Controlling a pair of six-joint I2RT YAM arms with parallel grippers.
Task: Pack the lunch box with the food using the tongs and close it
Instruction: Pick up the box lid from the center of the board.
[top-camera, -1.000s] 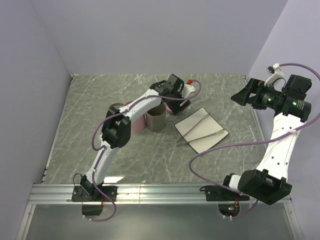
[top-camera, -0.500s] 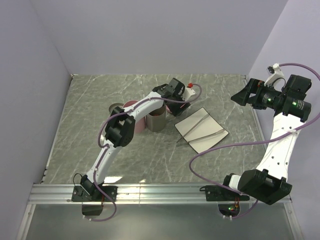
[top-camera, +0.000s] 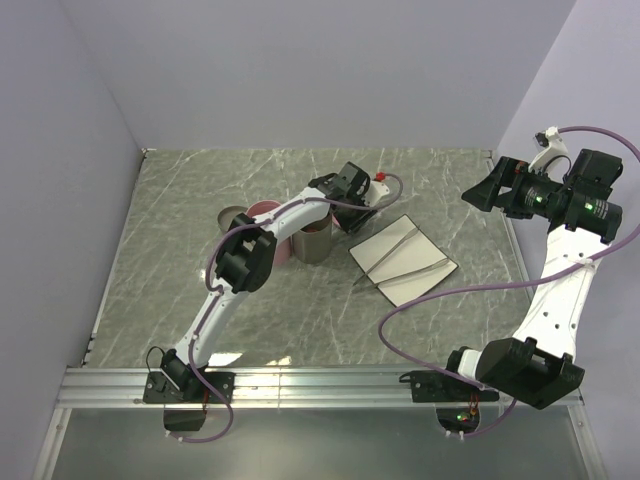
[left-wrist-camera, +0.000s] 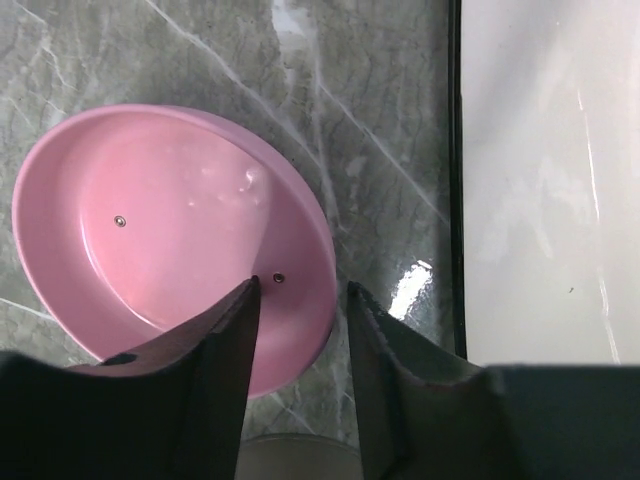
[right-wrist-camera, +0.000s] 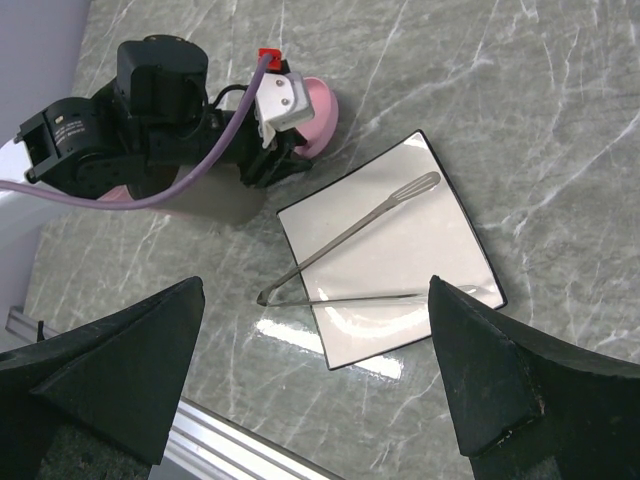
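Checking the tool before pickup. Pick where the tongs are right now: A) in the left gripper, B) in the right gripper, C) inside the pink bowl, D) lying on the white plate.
D: the tongs lie flat on the white plate, their joined end poking past its edge, nothing gripping them.

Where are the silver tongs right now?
In the top view, the tongs lie on the white plate, right of the table's middle and just right of the brown cup.
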